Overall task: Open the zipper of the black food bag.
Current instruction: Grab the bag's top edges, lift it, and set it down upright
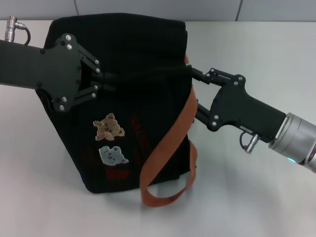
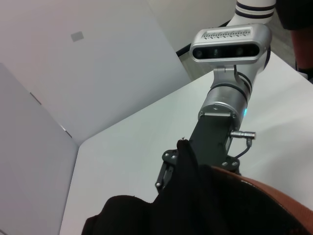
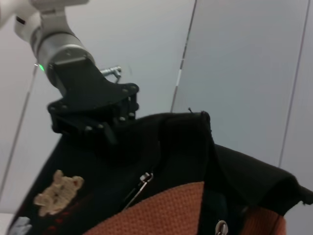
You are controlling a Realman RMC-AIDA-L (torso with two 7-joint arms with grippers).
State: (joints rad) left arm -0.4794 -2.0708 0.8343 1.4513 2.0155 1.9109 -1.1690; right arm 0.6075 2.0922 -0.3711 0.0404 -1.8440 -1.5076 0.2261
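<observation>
Now both hands on black food bag, contents unseen.

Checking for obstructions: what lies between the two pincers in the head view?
Only the black food bag: its dark upper fabric spans from the left pincer to the right pincer, seen in the head view.

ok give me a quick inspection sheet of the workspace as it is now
surface: white table, bare around the bag
job's things: black food bag standing on the table, bear patches facing the head camera, an orange-brown handle draped down its front; a silver zipper pull shows in the right wrist view
clutter: nothing seen
grippers: left pincer pressed against the bag's upper left; right pincer at the bag's upper right edge; fingertips hidden against the black fabric
cables: short plug lead on the left arm, connector on the right wrist
surroundings: pale wall panels behind the table
</observation>
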